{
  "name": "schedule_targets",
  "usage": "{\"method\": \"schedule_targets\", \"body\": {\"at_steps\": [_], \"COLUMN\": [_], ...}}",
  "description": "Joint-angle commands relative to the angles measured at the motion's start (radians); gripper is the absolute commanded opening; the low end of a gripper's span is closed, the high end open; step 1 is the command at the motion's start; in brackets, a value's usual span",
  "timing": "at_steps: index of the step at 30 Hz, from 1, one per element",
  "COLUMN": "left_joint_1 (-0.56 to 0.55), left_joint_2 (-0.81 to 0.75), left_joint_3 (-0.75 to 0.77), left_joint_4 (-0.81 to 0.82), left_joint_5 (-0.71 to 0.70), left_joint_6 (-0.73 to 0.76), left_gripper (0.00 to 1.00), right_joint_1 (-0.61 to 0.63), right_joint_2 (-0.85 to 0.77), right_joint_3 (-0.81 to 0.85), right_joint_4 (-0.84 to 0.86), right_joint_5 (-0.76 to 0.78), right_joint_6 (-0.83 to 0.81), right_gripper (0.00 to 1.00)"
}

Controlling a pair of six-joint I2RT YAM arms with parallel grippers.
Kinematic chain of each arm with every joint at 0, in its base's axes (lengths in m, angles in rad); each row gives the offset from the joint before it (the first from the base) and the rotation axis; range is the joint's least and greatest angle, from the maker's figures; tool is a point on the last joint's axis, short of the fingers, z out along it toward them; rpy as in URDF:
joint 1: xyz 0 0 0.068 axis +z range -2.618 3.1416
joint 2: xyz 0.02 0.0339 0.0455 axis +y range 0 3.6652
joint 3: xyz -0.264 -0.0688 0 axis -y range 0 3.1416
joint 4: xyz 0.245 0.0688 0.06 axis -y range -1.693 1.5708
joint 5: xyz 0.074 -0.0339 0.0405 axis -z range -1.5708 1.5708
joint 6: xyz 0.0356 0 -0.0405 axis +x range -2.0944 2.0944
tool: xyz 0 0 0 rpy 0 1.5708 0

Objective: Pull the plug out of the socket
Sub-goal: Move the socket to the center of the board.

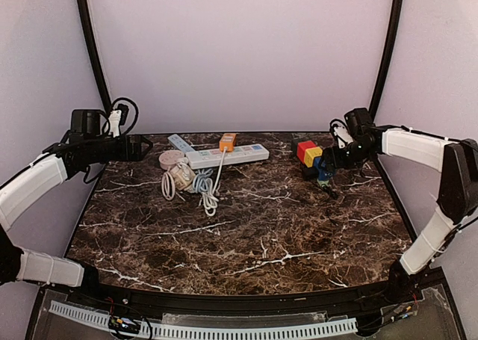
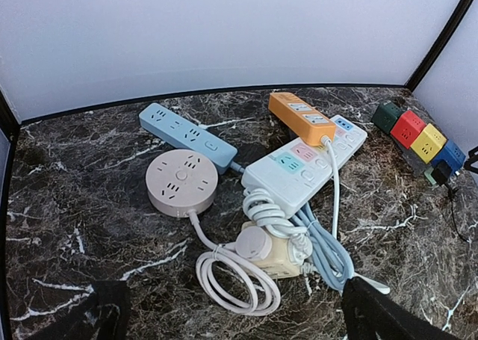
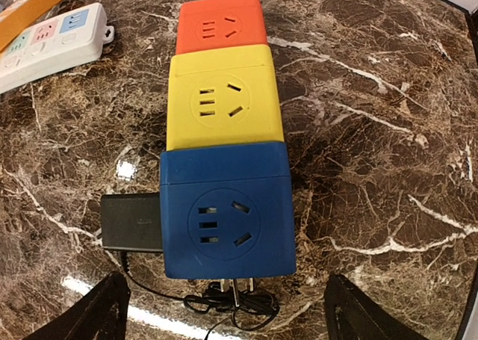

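A row of joined socket cubes lies at the table's back right: red [image 3: 221,25], yellow [image 3: 222,95] and blue [image 3: 226,209]. A black plug [image 3: 131,222] sits in the blue cube's left side, and its thin black cord [image 3: 228,304] is bunched in front of the cube. My right gripper [image 3: 224,314] hovers just above and in front of the blue cube [image 1: 323,167], open, with one finger on each side of it and nothing held. My left gripper [image 2: 239,314] is open and raised at the table's left edge, facing the pile of power strips.
Near the back centre lie a white strip [image 2: 305,165], an orange strip [image 2: 300,116], a light blue strip [image 2: 187,135] and a round socket [image 2: 181,181]. A cream cube [image 2: 284,256] with a round white plug and coiled cords [image 2: 235,280] lies in front.
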Motion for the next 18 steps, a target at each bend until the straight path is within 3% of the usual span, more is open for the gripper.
{"method": "schedule_targets", "body": {"at_steps": [1,18], "left_joint_1": [0.003,0.003], "left_joint_2": [-0.002,0.044], "left_joint_3": [-0.013,-0.019], "left_joint_4": [-0.028,-0.005], "left_joint_5": [-0.010,0.087], "left_joint_6": [0.012,-0.013], "left_gripper": [1.00,1.00], "right_joint_1": [0.006,0.013], "right_joint_2": [0.032,0.113], "right_joint_3": [0.042,0.072], "right_joint_4": [0.035,0.072], "right_joint_5": [0.021,0.023], "right_joint_6": [-0.023,-0.056], "right_gripper": [0.83,0.72]}}
